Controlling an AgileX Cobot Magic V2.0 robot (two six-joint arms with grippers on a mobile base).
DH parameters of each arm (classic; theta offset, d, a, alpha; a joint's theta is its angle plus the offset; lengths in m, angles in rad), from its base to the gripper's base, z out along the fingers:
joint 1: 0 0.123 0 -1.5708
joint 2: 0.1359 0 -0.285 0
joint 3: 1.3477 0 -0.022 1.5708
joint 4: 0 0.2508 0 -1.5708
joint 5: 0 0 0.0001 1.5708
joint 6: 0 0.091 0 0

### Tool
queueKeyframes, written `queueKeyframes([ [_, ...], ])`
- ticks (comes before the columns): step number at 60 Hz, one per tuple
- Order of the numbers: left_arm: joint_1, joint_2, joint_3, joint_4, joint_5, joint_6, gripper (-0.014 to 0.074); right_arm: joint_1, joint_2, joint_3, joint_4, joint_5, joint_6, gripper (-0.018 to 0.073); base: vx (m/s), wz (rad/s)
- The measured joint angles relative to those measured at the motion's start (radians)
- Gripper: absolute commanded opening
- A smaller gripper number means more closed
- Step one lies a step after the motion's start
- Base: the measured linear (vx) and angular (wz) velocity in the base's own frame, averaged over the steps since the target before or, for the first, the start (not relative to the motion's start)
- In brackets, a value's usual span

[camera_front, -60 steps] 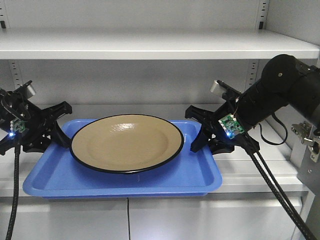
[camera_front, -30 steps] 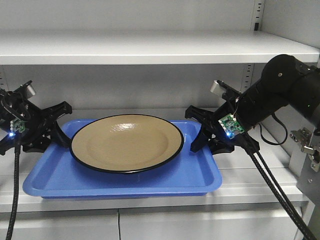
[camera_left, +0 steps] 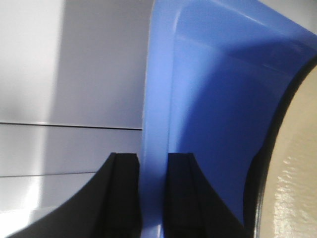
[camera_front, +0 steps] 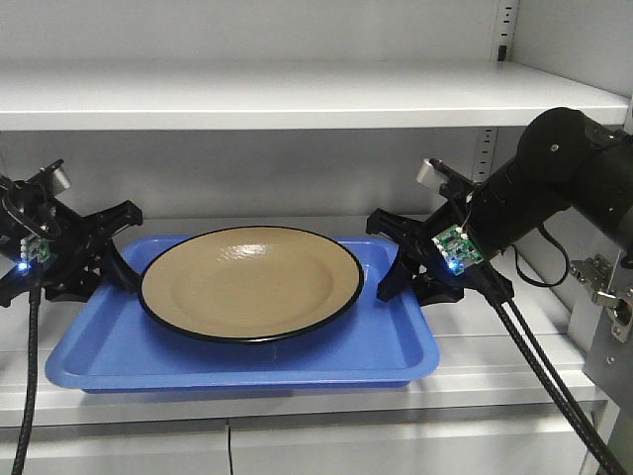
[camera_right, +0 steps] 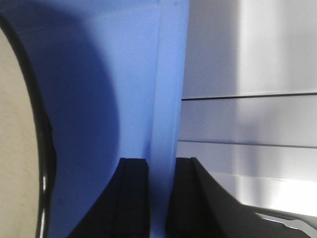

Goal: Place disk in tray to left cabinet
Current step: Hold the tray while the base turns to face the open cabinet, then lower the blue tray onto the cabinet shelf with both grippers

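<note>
The tan disk (camera_front: 247,282) with a black rim lies in the middle of the blue tray (camera_front: 237,361). My left gripper (camera_front: 117,259) is shut on the tray's left rim and my right gripper (camera_front: 396,259) is shut on its right rim. The tray is level over the lower shelf (camera_front: 514,336) of the pale grey left cabinet; I cannot tell if it touches the shelf. In the left wrist view the gripper (camera_left: 153,157) pinches the blue rim (camera_left: 157,99), with the disk (camera_left: 297,163) at the right. In the right wrist view the gripper (camera_right: 162,161) pinches the rim (camera_right: 168,74), with the disk (camera_right: 15,124) at the left.
An upper shelf (camera_front: 297,94) runs across above the tray. A door hinge (camera_front: 605,282) and the door's edge (camera_front: 608,396) stand at the right, close to my right arm. Slotted uprights (camera_front: 508,30) line the back wall. Lower doors (camera_front: 396,450) sit below the shelf.
The cabinet's lower doors and hinge have slid down and to the left in the view, so the cabinet looks nearer. Tray, disk and both grippers keep the same hold and place in the frame.
</note>
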Motion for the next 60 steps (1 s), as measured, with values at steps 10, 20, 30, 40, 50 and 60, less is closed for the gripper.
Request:
queueKeyframes([
  [10,0.000,0.000,0.000,0.000,0.000,0.000,-0.0001,0.000,0.000,0.000,0.000,0.000,0.000,-0.0006,0.00,0.00],
  [20,0.000,0.000,0.000,0.000,0.000,0.000,-0.0001,0.000,0.000,0.000,0.000,0.000,0.000,-0.0006,0.00,0.00],
  [30,0.000,0.000,0.000,0.000,0.000,0.000,-0.0001,0.000,0.000,0.000,0.000,0.000,0.000,-0.0006,0.00,0.00],
  [40,0.000,0.000,0.000,0.000,0.000,0.000,-0.0001,0.000,0.000,0.000,0.000,0.000,0.000,-0.0006,0.00,0.00],
  [50,0.000,0.000,0.000,0.002,0.000,0.000,-0.0001,0.000,0.000,0.000,0.000,0.000,0.000,-0.0006,0.00,0.00],
  [60,0.000,0.000,0.000,0.014,-0.018,0.000,-0.0001,0.000,0.000,0.000,0.004,-0.029,0.000,-0.0006,0.00,0.00],
])
